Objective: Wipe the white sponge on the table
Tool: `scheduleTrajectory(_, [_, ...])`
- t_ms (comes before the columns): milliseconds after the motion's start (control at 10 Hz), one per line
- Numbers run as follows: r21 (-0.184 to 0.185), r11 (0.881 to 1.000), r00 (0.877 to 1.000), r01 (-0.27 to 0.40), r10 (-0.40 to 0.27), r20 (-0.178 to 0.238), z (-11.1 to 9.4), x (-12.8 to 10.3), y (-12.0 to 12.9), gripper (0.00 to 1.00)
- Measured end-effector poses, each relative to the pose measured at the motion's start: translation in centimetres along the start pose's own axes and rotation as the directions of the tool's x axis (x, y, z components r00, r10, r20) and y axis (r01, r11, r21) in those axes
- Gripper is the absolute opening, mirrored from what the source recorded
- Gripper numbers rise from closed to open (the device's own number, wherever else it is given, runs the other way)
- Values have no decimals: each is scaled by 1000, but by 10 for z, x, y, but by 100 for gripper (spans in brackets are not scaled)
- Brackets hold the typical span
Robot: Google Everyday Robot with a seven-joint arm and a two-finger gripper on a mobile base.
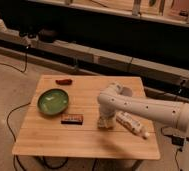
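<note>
The white arm (138, 106) reaches in over the bench (88, 144) and points its jaws straight down near the middle of the top. They are closed, a little above the wood. A white bottle (132, 125) lies on its side just beside the jaws, under the arm. On the jaws' other side, a dark snack bar (72, 118) lies near, and a green bowl (53, 101) sits farther off.
</note>
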Motion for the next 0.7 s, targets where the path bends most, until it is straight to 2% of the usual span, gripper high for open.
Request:
scheduleTrajectory(100, [23,999,999,31,-32,17,0,-14,-8,0])
scheduleTrajectory(300, [36,995,995,91,-92,39,4,-41,-9,0])
scheduleTrajectory(500, [23,986,984,165,-166,60,12,-68,5,0])
scheduleTrajectory(700, [2,970,968,243,-242,71,17,-91,24,0])
